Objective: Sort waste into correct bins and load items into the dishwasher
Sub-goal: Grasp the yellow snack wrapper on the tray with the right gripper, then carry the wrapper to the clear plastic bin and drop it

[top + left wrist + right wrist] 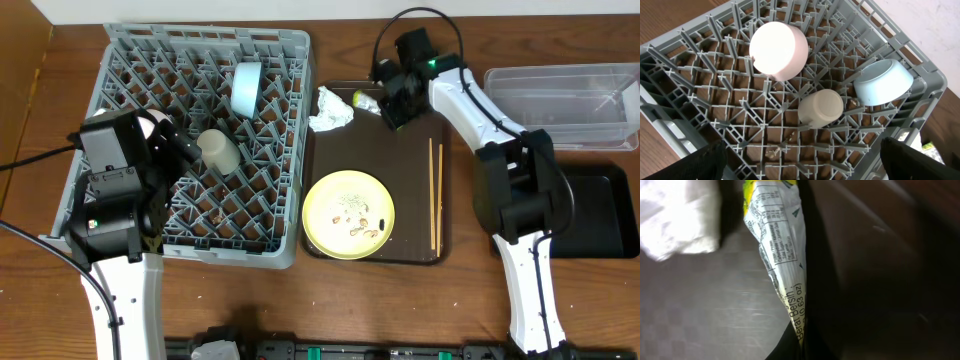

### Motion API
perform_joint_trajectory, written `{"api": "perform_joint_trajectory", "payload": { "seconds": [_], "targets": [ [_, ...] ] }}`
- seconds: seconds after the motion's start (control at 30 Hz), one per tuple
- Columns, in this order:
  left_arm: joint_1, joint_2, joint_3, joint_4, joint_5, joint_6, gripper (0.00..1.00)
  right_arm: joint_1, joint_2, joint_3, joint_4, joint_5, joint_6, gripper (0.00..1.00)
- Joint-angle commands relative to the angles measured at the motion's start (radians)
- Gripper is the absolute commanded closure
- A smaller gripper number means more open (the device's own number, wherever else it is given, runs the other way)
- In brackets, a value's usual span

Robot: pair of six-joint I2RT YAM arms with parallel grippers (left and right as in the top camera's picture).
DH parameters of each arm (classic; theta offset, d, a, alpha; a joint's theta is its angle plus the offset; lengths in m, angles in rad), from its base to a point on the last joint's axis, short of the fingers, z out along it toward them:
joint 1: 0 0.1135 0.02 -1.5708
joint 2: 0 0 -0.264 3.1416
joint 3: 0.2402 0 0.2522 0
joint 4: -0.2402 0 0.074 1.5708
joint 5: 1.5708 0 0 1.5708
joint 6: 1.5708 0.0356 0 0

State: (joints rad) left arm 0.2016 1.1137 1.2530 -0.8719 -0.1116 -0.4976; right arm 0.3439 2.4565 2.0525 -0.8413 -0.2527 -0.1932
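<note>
My right gripper (392, 105) is shut on the yellow-green wrapper (366, 100) at the back of the brown tray; the right wrist view shows the wrapper (782, 255) pinched between the fingers (810, 345), next to the crumpled white napkin (680, 215) (330, 108). The pale yellow plate (325, 215) holds beige crumbs (360, 215). The chopsticks (436, 195) lie on the tray's right side. My left gripper (802, 160) is open and empty above the grey rack (120, 60). The rack holds the pinkish-white bowl (778, 49), the cream cup (820, 108) and the blue bowl (883, 82).
The dark brown tray (400, 160) lies right of the rack. The clear tub (560, 100) stands at the back right, with the black bin (600, 215) in front of it. A few crumbs lie under the rack grid (772, 150).
</note>
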Motion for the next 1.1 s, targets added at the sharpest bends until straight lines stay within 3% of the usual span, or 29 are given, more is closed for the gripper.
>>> {"api": "perform_joint_trajectory", "payload": {
  "seconds": [0.0,0.2,0.43,0.5,0.7,0.9,0.93,0.97,1.0,1.03,1.07],
  "targets": [
    [0.005,0.004,0.002,-0.003,-0.009,-0.002,0.02,-0.022,-0.128,0.07,-0.019,0.09,0.234,0.99],
    [0.005,0.004,0.002,-0.003,-0.009,-0.002,0.02,-0.162,-0.36,0.078,-0.074,0.206,0.631,0.99],
    [0.005,0.004,0.002,-0.003,-0.009,-0.001,0.02,-0.415,-0.442,0.072,-0.436,0.273,1.109,0.98],
    [0.005,0.004,0.002,-0.003,-0.009,-0.001,0.02,-0.486,-0.442,0.035,-0.462,0.294,1.22,0.98],
    [0.005,0.004,0.002,-0.003,-0.009,-0.001,0.02,-0.535,-0.442,-0.107,-0.39,0.361,1.405,0.99],
    [0.005,0.004,0.002,-0.003,-0.009,-0.001,0.02,-0.535,-0.442,-0.209,-0.144,0.41,1.271,0.96],
    [0.005,0.004,0.002,-0.003,-0.009,-0.002,0.02,-0.535,-0.442,-0.209,-0.124,0.41,1.26,0.89],
    [0.005,0.004,0.002,-0.003,-0.009,-0.002,0.02,-0.535,-0.442,-0.209,-0.097,0.409,1.236,0.68],
    [0.005,0.004,0.002,-0.003,-0.009,-0.001,0.02,-0.535,-0.442,-0.209,-0.062,0.393,1.193,0.23],
    [0.005,0.004,0.002,-0.003,-0.009,-0.001,0.02,-0.535,-0.442,-0.209,-0.04,0.372,1.154,0.01],
    [0.005,0.004,0.002,-0.003,-0.009,-0.002,0.02,-0.535,-0.442,-0.209,-0.025,0.347,1.114,0.01]
  ]
}}
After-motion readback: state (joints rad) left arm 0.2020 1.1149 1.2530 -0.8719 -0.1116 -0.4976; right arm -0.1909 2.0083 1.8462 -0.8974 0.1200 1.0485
